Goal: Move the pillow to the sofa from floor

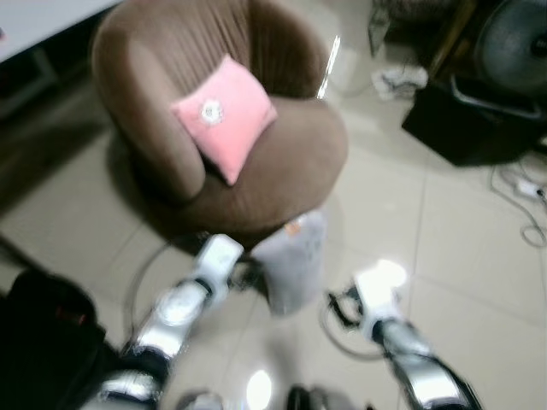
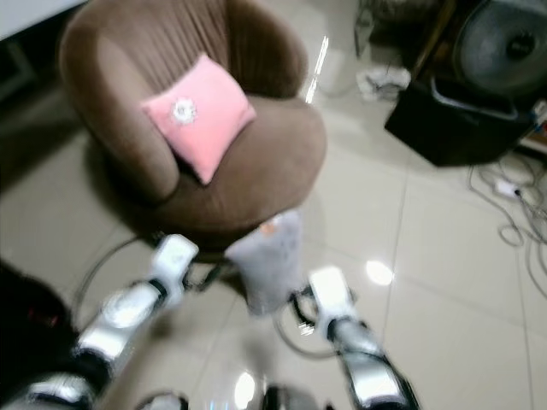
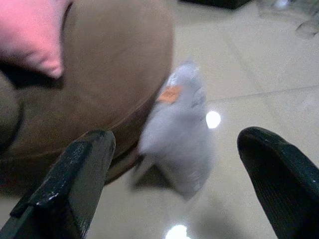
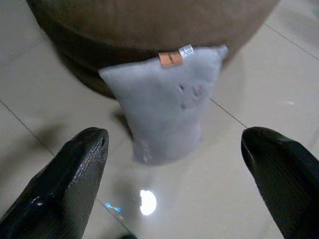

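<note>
A grey pillow (image 1: 291,266) with an orange tag stands on edge on the tiled floor, leaning against the front of a round brown sofa chair (image 1: 282,162). A pink pillow (image 1: 224,115) lies on the chair's seat. My left gripper (image 3: 179,184) is open, just left of the grey pillow (image 3: 177,134) and apart from it. My right gripper (image 4: 174,184) is open too, on the pillow's right, with the grey pillow (image 4: 164,104) straight ahead between its fingers' line but not touched.
A black box (image 1: 470,120) and a fan (image 1: 513,38) stand at the back right, with loose cables (image 1: 521,201) on the floor. A dark bag (image 1: 43,333) sits at my left. A thin cable loops from my left gripper back to its arm.
</note>
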